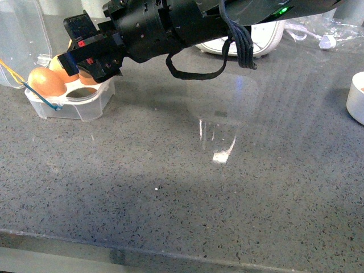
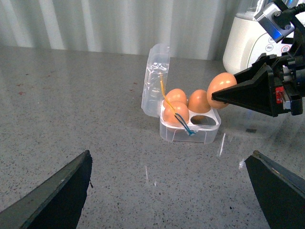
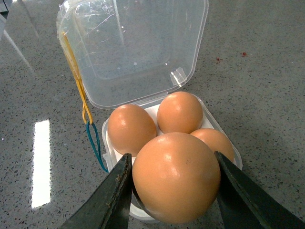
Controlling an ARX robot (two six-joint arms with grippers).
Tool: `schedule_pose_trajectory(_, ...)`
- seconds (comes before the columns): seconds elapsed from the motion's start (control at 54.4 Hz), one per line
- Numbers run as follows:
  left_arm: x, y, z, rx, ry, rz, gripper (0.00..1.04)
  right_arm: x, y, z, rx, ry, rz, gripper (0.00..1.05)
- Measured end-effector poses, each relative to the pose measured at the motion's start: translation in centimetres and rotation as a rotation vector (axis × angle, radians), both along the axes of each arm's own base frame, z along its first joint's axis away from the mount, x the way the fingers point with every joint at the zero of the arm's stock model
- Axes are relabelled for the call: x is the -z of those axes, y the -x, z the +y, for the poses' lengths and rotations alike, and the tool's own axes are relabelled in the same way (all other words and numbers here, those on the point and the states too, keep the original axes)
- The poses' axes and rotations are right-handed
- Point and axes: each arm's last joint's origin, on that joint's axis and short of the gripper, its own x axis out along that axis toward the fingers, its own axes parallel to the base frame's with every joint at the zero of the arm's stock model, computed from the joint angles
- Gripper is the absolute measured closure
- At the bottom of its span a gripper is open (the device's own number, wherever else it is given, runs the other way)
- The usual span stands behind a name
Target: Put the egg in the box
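Pinching the egg [image 3: 176, 177] above the box [image 1: 74, 108], the right gripper [image 3: 171, 156] hangs over speckled grey countertop [image 1: 227, 199]; left gripper's [image 2: 169, 157] jaws spread.

Front camera sat high on the robot's body and looked down across the grey table [image 1: 187, 187]. The right arm [image 1: 170, 28] crossed the far side of its picture toward the box [image 1: 74, 105] at far left. Left wrist camera was low and well back, facing across the table at that same box. Its own left gripper [image 2: 170, 153] was spread wide, framing the view, and it caught the right gripper [image 2: 229, 95] and egg [image 2: 220, 87] side-on. Right wrist camera was in very close, staring down between its fingers [image 3: 109, 200] onto the egg and the open box. All three shared the box.
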Motion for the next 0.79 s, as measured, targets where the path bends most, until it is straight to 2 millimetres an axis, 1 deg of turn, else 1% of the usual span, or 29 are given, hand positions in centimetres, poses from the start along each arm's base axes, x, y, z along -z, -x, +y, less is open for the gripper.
schedule_pose_trajectory(0.331,0.0,0.0,0.0,0.000,0.000,0.000,0.07,0.0,0.0,1.4,-0.024,0.000,-0.004,0.62)
schedule_pose_trajectory(0.589,0.0,0.0,0.0,0.000,0.000,0.000,0.07,-0.3,0.0,1.5,-0.030,0.003,-0.012,0.62)
schedule_pose_trajectory(0.607,0.0,0.0,0.0,0.000,0.000,0.000,0.07,-0.3,0.0,1.5,-0.033,0.005,-0.014,0.60)
schedule_pose_trajectory(0.644,0.0,0.0,0.0,0.000,0.000,0.000,0.07,-0.3,0.0,1.5,-0.036,0.008,-0.013,0.52)
schedule_pose_trajectory(0.662,0.0,0.0,0.0,0.000,0.000,0.000,0.07,-0.2,0.0,1.5,-0.037,0.010,-0.014,0.47)
schedule_pose_trajectory(0.791,0.0,0.0,0.0,0.000,0.000,0.000,0.07,0.0,0.1,1.4,-0.040,0.017,-0.013,0.22)
